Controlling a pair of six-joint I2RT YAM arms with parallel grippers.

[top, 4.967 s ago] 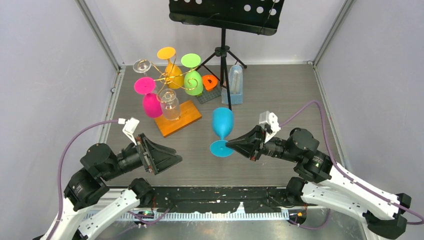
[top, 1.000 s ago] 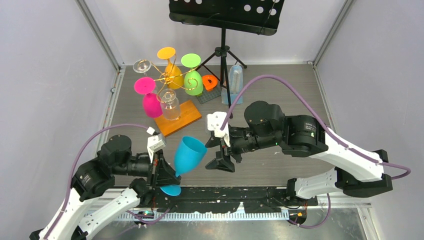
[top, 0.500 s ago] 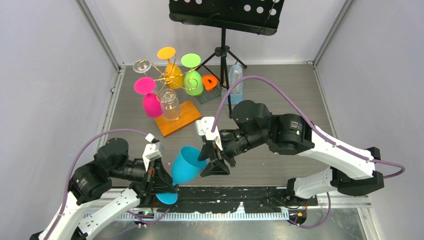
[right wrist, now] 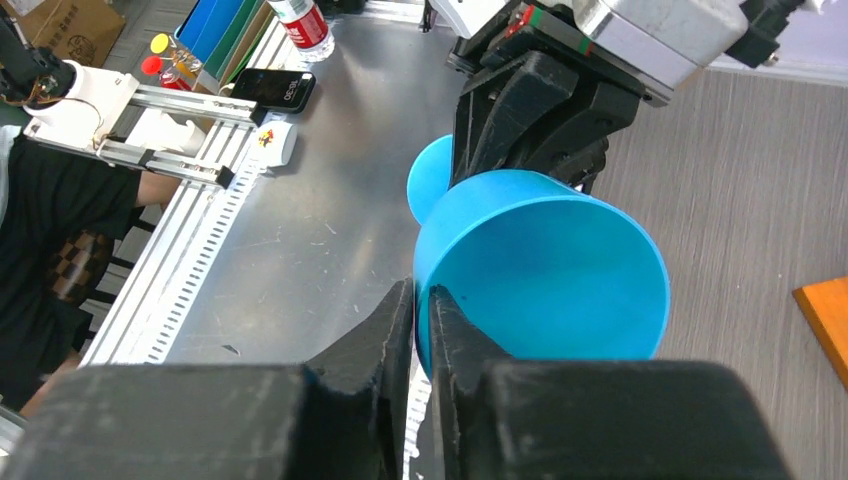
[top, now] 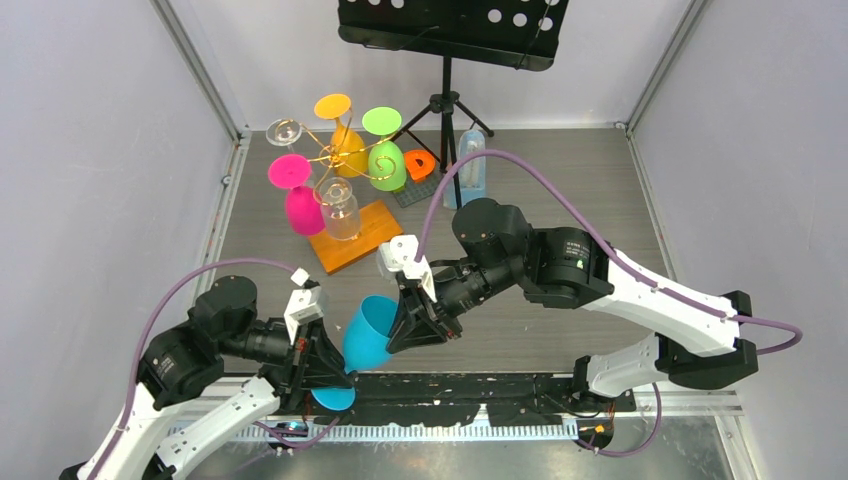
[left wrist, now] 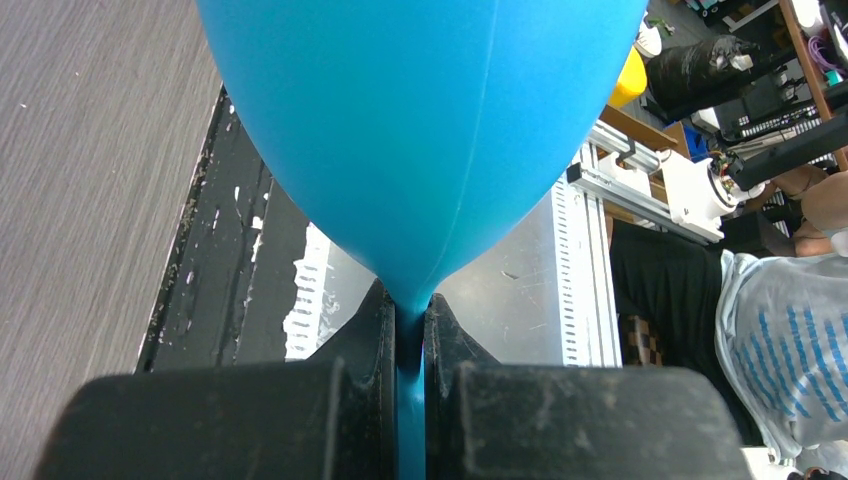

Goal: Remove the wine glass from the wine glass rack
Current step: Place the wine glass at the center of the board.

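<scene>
Wine glass, the blue one, is off the wine glass rack. It hangs in the air over the near edge of the surface, between the two hands and well apart from the rack's orange base. It is tilted, with its foot toward the arm bases and its open mouth up and toward the right arm.

That tilt reads as a handover pose. The left hand has the stem, so the bowl is presented rim-first for the other side to take. In the left wrist view its fingers are drawn narrow, clamped on the thin stem just under the bowl.

The right hand is nearly closed too. Its fingers straddle the rim, one outside the bowl and one inside, with the thin blue wall between them. I judge that it grips the wall, though the exact contact is hard to confirm. With both hands on it the glass looks secure, and the likely next step is for one hand to let go.

Other glasses hang bowl-down on the rack's gold arms.
</scene>
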